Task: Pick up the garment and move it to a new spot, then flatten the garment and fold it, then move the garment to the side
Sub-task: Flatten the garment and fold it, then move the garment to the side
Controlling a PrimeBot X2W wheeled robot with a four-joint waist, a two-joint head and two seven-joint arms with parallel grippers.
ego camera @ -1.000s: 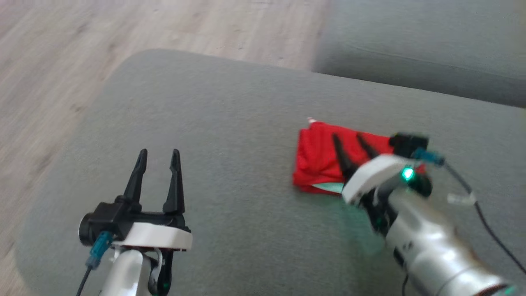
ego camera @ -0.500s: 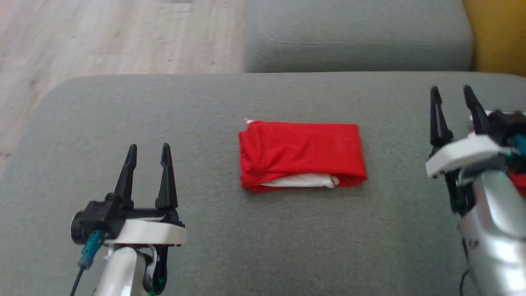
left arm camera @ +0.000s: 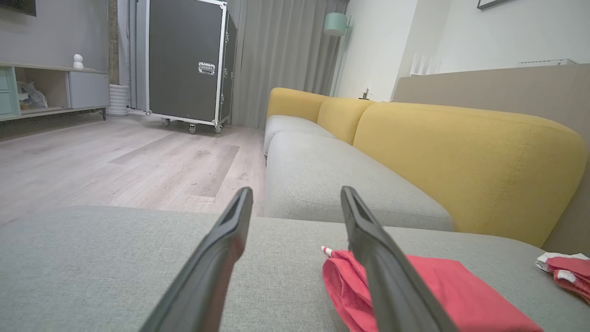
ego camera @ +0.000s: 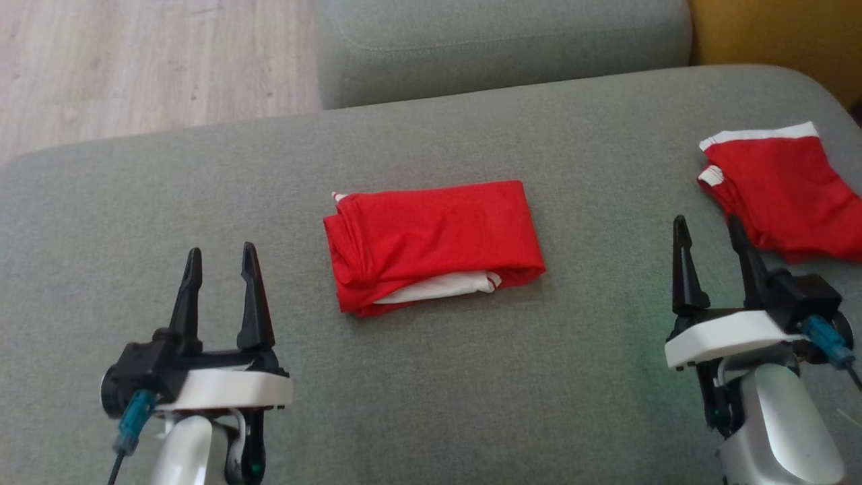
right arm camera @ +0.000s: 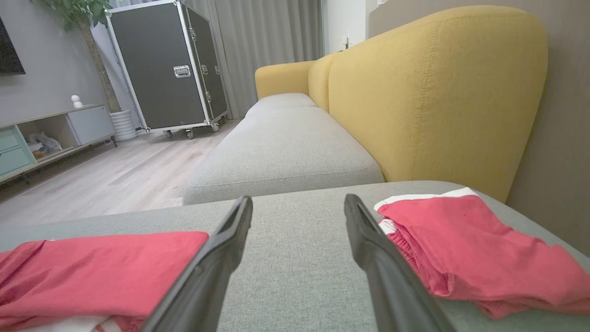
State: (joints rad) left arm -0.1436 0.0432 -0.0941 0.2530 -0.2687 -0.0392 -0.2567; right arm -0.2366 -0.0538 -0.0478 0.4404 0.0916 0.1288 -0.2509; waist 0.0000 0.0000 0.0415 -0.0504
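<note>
Head view: left gripper (ego camera: 222,250), lower left, and right gripper (ego camera: 706,221), lower right, both spread, holding nothing. Folded garment (ego camera: 431,236) lies at frame centre, long axis left-right, white edge facing bottom.

I'm getting soft, even daylight on the head view, no glare, just a thin shadow under the near edge of the folded red garment (ego camera: 431,236). Left wrist view is brightest at the white wall (left arm camera: 382,46); the fingers (left arm camera: 396,286) close up are blurry. Right wrist view: the black case (right arm camera: 161,69) leans with wide-angle stretch.
</note>
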